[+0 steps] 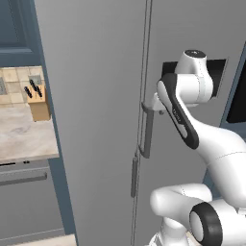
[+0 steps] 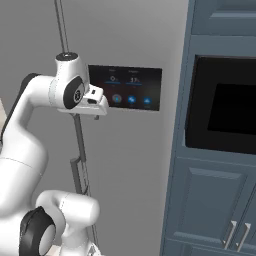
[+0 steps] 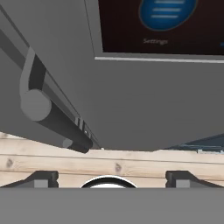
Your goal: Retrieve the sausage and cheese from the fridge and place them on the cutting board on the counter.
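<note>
Left: beyond the fridge's edge, the counter (image 1: pixel 24 132) carries a tan knife block (image 1: pixel 37 102) with dark handles; the cutting board cannot be made out there. Centre: the fridge (image 1: pixel 96 96) stands with both doors closed, so the sausage and cheese, presumably inside, are hidden. Two vertical grey bar handles flank the door seam: a lower one on the left door (image 1: pixel 134 177) and an upper one on the right door (image 1: pixel 148 129), its long axis running up and down. Right: the arm reaches toward the right door, with the gripper (image 1: pixel 154 103) at the top bracket of that upper handle.

In the hand view the same handle (image 3: pixel 48 116) lies above and to the left of the gripper (image 3: pixel 112 177), running diagonally across the picture because the hand camera looks down along it; the door's dark touch panel (image 3: pixel 164 26) lies above and to the right. The two fingertips (image 3: pixel 41 178) stand spread wide, near their fullest, and nothing lies between them; they touch nothing visible. Judged from this, the bar is beside the fingers, not between them, so the hand would need to shift toward the bar before any pull.
</note>
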You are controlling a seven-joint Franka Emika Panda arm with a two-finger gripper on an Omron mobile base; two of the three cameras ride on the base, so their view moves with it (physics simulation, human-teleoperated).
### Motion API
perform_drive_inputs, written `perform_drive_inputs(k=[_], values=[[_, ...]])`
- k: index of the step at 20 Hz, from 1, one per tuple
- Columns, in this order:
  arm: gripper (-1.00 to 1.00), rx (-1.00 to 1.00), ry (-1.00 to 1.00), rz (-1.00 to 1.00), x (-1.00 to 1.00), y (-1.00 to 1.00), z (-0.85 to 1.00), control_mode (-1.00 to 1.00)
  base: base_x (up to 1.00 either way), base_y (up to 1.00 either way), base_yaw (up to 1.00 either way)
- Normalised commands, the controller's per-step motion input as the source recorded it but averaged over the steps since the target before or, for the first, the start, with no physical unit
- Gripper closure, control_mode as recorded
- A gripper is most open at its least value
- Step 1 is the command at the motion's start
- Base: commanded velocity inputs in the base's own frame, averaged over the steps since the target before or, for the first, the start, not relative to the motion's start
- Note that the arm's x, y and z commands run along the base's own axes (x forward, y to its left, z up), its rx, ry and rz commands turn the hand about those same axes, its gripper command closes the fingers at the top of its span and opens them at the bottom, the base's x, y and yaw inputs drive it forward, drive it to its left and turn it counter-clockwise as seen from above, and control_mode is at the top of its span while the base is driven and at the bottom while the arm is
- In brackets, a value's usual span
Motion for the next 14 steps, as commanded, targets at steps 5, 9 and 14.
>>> perform_drive_inputs(k=[5,9,14], values=[[-1.0,0.0,0.0,0.0,0.0,0.0,0.0,1.0,0.0,0.0,0.0],[-1.0,0.0,0.0,0.0,0.0,0.0,0.0,1.0,-0.07,0.0,0.0],[-1.0,0.0,0.0,0.0,0.0,0.0,0.0,1.0,-0.33,-0.01,0.0]])
